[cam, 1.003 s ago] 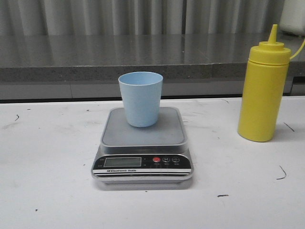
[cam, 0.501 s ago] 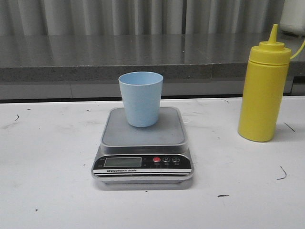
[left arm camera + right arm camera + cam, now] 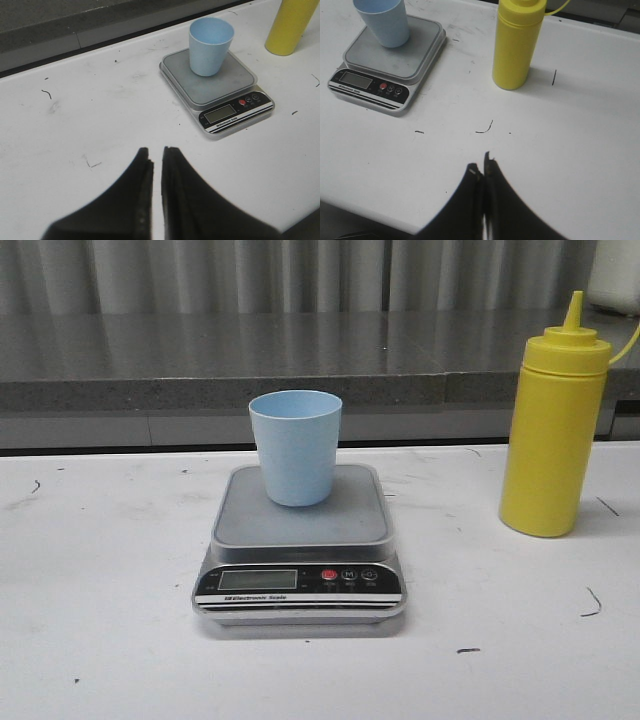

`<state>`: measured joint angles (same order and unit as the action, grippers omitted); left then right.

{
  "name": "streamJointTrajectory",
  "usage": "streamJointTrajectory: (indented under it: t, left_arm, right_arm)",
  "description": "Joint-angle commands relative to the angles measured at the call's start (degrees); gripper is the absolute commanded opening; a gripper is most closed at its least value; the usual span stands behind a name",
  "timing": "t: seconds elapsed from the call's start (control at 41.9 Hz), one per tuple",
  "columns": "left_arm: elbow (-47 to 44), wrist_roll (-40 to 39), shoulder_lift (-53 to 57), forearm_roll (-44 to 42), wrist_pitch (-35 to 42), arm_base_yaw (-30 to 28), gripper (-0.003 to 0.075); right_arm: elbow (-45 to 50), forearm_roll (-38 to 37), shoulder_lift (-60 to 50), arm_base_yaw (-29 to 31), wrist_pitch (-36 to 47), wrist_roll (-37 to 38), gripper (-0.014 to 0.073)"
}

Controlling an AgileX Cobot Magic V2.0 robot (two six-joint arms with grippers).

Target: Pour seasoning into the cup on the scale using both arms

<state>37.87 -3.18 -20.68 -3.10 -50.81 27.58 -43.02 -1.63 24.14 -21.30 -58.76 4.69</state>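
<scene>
A wide white tabletop [image 3: 110, 570], marked with a few small dark scuffs, fills the scene, with a grey stone-look ledge [image 3: 200, 365] running along its far edge. Ahead of both grippers, roughly between them, sits a flat silver-grey digital kitchen scale [image 3: 300, 550] with a square steel platform; its black front strip, carrying an LCD display, a red button and two dark buttons, faces the robot so the reading could be watched. Well ahead of the right gripper [image 3: 483, 171], and well apart from the scale on that arm's side, stands a tall yellow plastic squeeze bottle [image 3: 553, 420] of seasoning, upright, its pointed nozzle cap on and a thin yellow strap trailing from the neck; it appears placed there so the right arm can reach it. A small pale blue plastic tumbler [image 3: 295, 445], handleless and tapering toward its base, stands upright at the back of the scale's platform, well ahead of the left gripper [image 3: 156, 152], mouth open and apparently empty, ready to receive the pour. Both black grippers hang over bare table near the robot, touching nothing: the right one's dark angular fingers are pressed together, the left one's nearly so, with only a thin slit between them. Nothing is gripped, so the pouring has not begun.
</scene>
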Motion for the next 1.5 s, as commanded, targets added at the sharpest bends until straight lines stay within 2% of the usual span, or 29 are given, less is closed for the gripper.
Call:
streamJointTrajectory:
  t: [0.0,0.334,0.501,0.859,1.026,1.098,1.48]
  left_arm:
    - [1.46,-0.25,-0.40,0.37,3.90,0.36,-0.0020]
    - [0.21,-0.25,0.91,0.61,5.09,0.25,-0.0020]
    - [-6.74,-0.25,5.18,0.60,10.60,-5.50,-0.0020]
    - [-30.06,-0.25,19.17,3.10,38.47,-19.88,-0.0020]
    - [-39.34,-0.25,22.03,7.57,50.81,-22.48,-0.0020]
    - [-39.28,-0.25,21.93,8.27,49.04,-22.62,-0.0020]
    - [-39.52,-0.25,21.93,6.57,50.81,-22.62,-0.0020]
  right_arm:
    - [-1.79,-1.05,0.43,0.31,3.53,-0.82,-0.0117]
    - [-1.79,-1.05,0.43,0.31,3.48,-0.82,-0.0117]
    - [-1.79,-1.05,0.43,0.31,3.48,-0.82,-0.0117]
    - [-1.79,-1.05,0.43,0.31,3.48,-0.82,-0.0117]
    - [-1.79,-1.05,0.43,0.31,3.48,-0.82,-0.0117]
    - [-1.79,-1.05,0.43,0.31,3.32,-0.82,-0.0117]
    - [-1.79,-1.05,0.43,0.31,3.19,-0.82,-0.0117]
